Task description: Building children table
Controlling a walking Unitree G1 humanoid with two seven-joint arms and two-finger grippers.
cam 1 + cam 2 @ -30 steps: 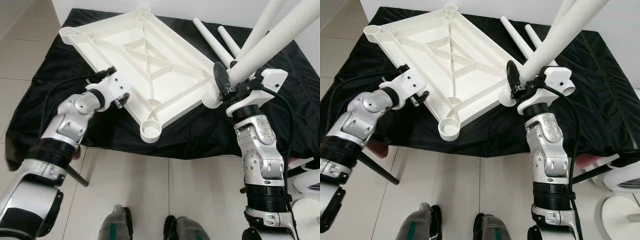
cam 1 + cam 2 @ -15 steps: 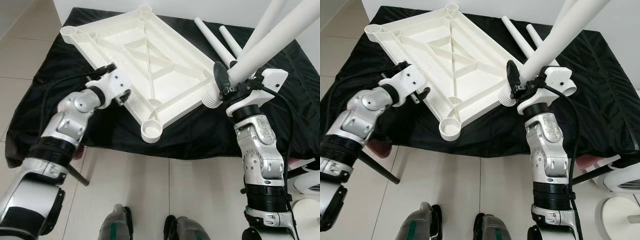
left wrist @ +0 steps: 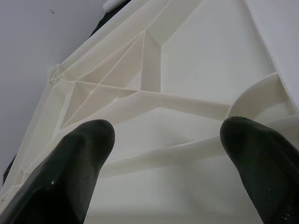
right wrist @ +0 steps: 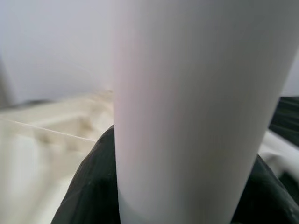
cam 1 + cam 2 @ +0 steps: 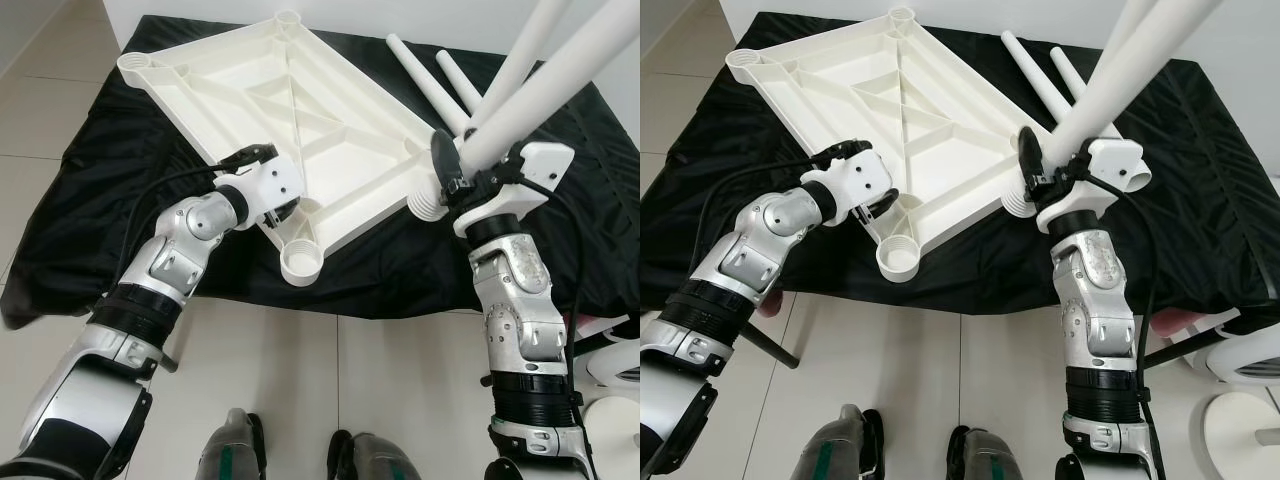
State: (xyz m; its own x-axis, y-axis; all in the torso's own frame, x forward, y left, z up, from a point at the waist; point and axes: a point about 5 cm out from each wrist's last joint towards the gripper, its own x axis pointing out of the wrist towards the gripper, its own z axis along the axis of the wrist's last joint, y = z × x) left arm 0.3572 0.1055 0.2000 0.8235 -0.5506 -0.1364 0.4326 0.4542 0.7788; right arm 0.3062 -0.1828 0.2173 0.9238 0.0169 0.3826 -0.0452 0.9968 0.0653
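Black cloth [image 5: 100,190] on table carries upturned white ribbed plastic tabletop [image 5: 290,120]. Left gripper [image 5: 280,205] has slid along to its near corner socket, fingers spread wide; right gripper [image 5: 450,170] clamps white tubular leg [image 5: 540,95], ready for insertion.

Bright, even indoor light in both eye views — sharp, with soft shadows only. Mild glare on the white table top [image 5: 290,110] (ribs a little washed out). Slightly bent lines toward the edges. Very blurred close-up of the leg [image 4: 187,112] in the right wrist view.
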